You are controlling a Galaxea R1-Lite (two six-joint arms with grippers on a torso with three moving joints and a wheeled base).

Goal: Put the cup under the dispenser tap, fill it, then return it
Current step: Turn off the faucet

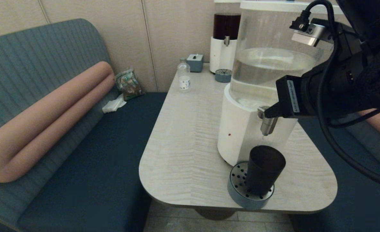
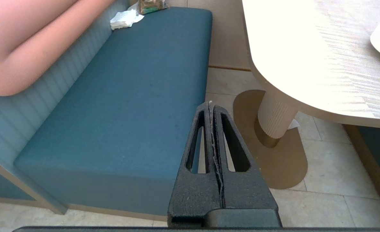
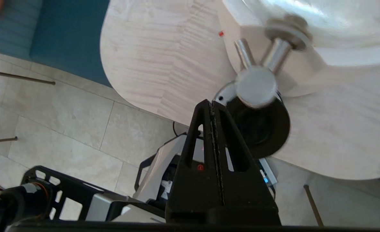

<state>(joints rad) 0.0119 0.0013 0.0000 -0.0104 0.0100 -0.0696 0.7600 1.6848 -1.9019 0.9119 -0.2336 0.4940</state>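
Note:
The dark tapered cup (image 1: 264, 169) stands upright on a round blue-grey perforated drip tray (image 1: 236, 190), directly below the brushed-silver dispenser tap (image 1: 268, 125). That tap juts from the white base of the big clear-tank dispenser (image 1: 241, 129). My right gripper (image 1: 269, 112) is shut and empty, its tip level with the tap's top, just beside it. From the right wrist view the gripper (image 3: 212, 103) sits close to the tap's cap (image 3: 256, 87), with the cup's mouth (image 3: 267, 129) underneath. My left gripper (image 2: 210, 103) is shut and parked low beside the bench, off the table.
At the table's far end stand a small clear bottle (image 1: 184, 76), a blue box (image 1: 195, 62), a dark-liquid dispenser (image 1: 226, 42) and a second drip tray (image 1: 223, 75). A teal bench (image 1: 90, 167) with a pink bolster (image 1: 48, 119) runs along the left. The table's rounded front edge (image 1: 183, 201) is near the cup.

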